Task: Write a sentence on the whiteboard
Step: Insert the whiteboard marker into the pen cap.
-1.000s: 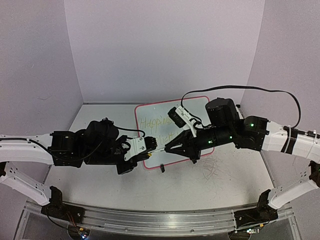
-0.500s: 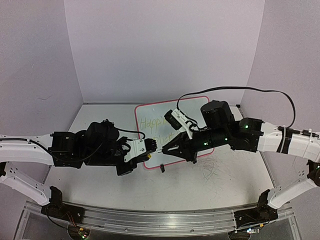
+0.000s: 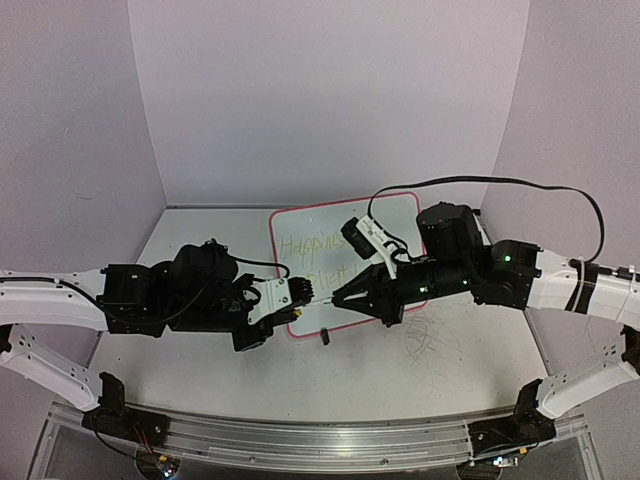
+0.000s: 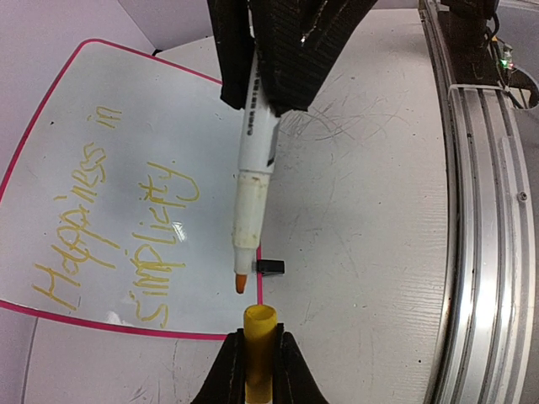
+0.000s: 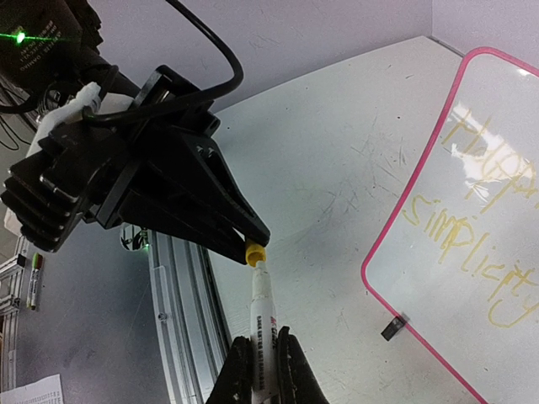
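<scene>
The whiteboard (image 3: 300,225) with a red-pink rim lies flat at the table's middle back, and it also shows in both wrist views (image 4: 160,109) (image 5: 497,151). The sentence (image 4: 118,227), faint yellow, reads "Happiness in simplicity" in two lines (image 3: 305,247) (image 5: 472,227). My left gripper (image 3: 306,290) (image 4: 258,341) is shut on a yellow marker cap (image 4: 258,324), open end outward. My right gripper (image 3: 340,297) (image 5: 261,341) is shut on a white marker (image 5: 263,307) (image 4: 253,168). Its orange tip points at the cap's mouth (image 5: 255,252), a small gap apart, above the board's near edge.
A small black clip foot (image 3: 324,336) (image 4: 269,267) (image 5: 392,326) sits at the board's near rim. Grey scribble scratches (image 3: 425,340) mark the tabletop to the right. An aluminium rail (image 3: 320,440) (image 4: 480,210) runs along the near edge. Purple walls enclose the back and sides.
My right gripper moved left towards the cap with the marker, then drew back slightly to the right. My left gripper has held still with the cap.
</scene>
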